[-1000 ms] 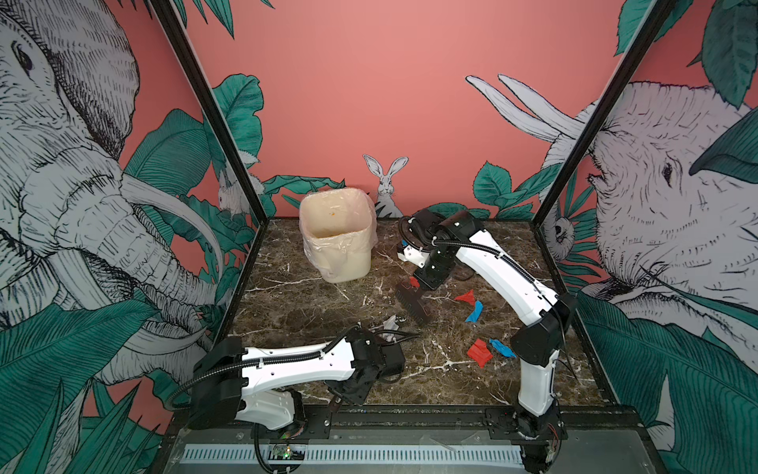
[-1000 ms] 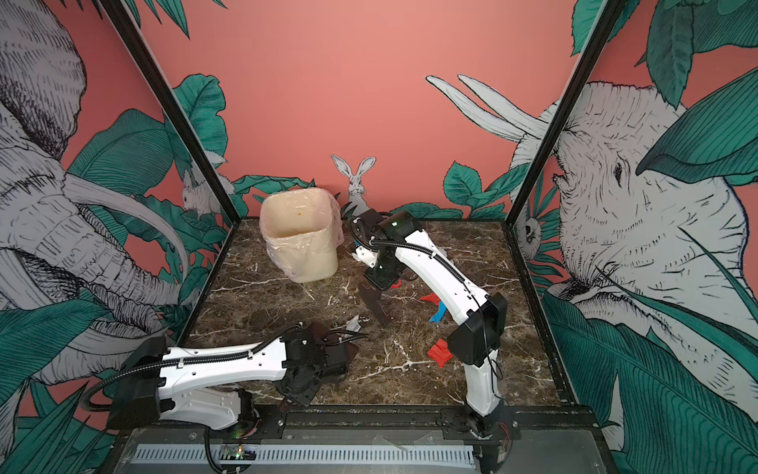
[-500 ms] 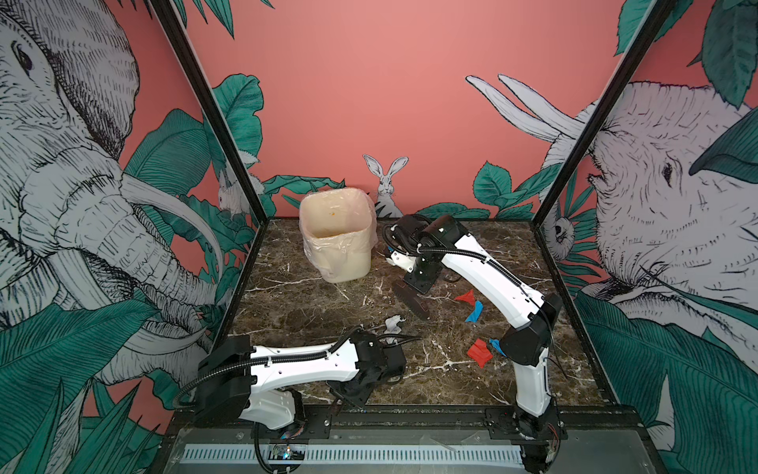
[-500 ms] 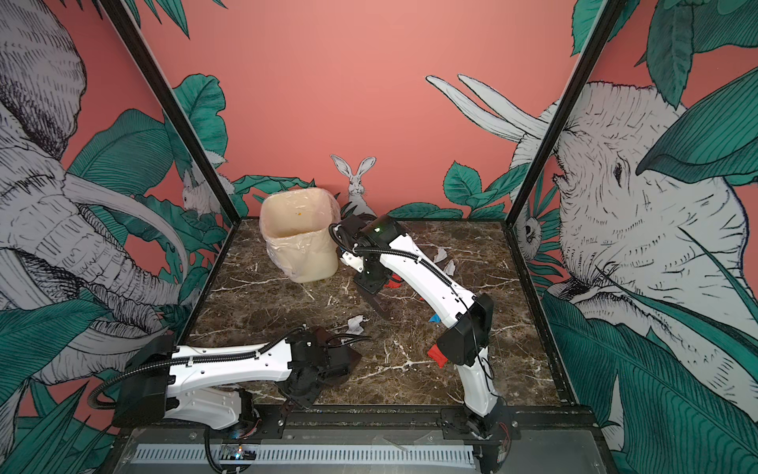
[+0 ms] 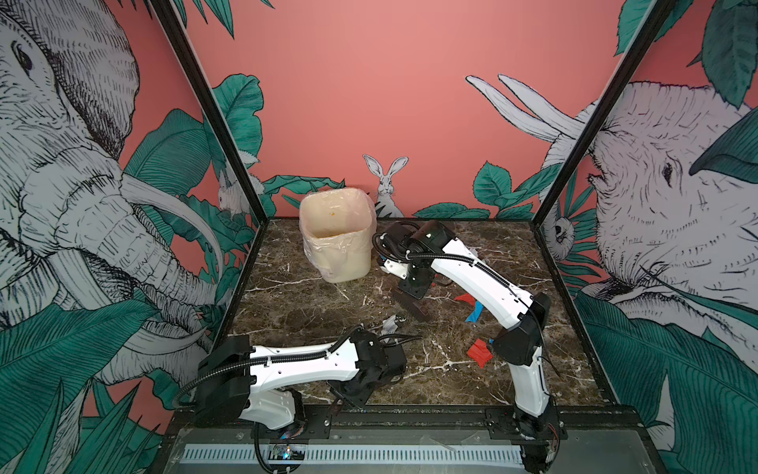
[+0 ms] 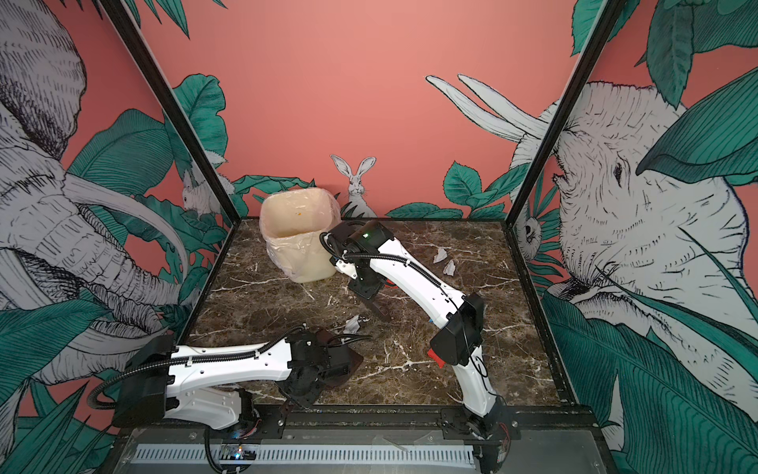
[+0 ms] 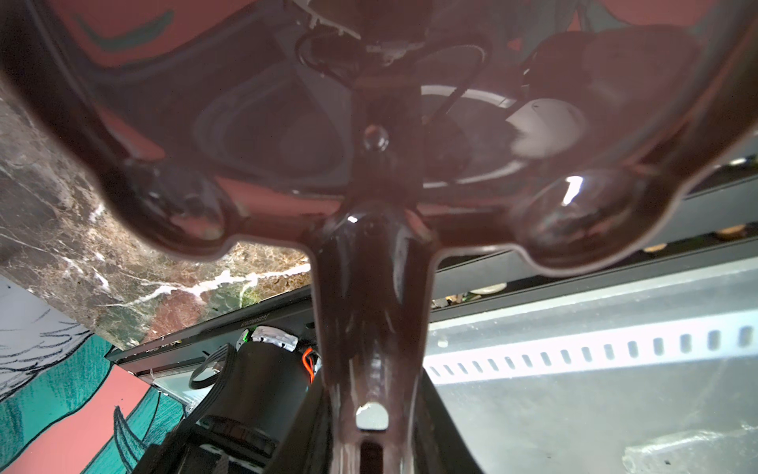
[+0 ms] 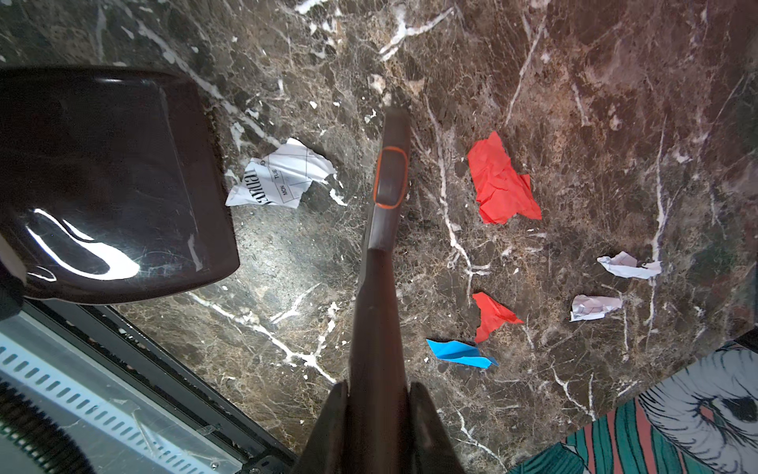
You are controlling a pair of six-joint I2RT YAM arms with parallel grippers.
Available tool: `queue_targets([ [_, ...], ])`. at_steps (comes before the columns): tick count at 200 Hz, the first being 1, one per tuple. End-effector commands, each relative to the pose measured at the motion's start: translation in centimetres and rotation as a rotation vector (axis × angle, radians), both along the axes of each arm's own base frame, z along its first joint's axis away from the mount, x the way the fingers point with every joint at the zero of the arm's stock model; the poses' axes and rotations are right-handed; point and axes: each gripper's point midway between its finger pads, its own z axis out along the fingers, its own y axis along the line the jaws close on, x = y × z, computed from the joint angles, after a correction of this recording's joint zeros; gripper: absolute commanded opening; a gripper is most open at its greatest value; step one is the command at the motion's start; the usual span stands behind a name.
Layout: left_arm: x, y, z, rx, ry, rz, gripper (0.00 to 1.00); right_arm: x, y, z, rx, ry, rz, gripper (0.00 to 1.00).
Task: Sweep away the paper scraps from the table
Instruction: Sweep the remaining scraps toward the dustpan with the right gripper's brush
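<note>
Watching from beside the rig: in both top views the right gripper is clenched on a brush, head down near the middle of the table. The left gripper sits low near the front edge with a dustpan. Most paper scraps lie on the right half, red and blue ones near the right arm.

Left wrist view: it's mostly the glossy pan underside, and the dustpan handle runs back between the jaws, so that pincer is clamped on it.

Right wrist view: the brush handle sits tight between the jaws. A white printed scrap lies just beside the pan lip, with the red, blue and crumpled white bits on the far side of the brush.

If it were me, I'd drop the bristles behind the big red scrap and drag slowly toward the pan. Paper that light probably flicks away on a fast stroke. I'd also keep the lip flat on the marble so nothing slides under.

Containers: the pan looks empty. The bin, lined with a clear bag, stands upright at the back left. I only see a tiny orange speck inside, and its bottom is hidden.
</note>
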Motion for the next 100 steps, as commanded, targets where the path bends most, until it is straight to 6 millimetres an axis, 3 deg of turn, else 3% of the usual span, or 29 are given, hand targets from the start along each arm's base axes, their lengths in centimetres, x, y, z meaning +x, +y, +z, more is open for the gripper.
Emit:
queue_targets([
  [1,0.2,0.7,0.1,0.011,-0.017,0.006,0.00,0.0,0.5,-0.6,-0.063,-0.040,0.057,0.00],
  [100,0.9,1.2,-0.6,-0.013,-0.012,0.030,0.00,-5.1,4.2,-1.7,-0.026,0.061,0.191,0.00],
])
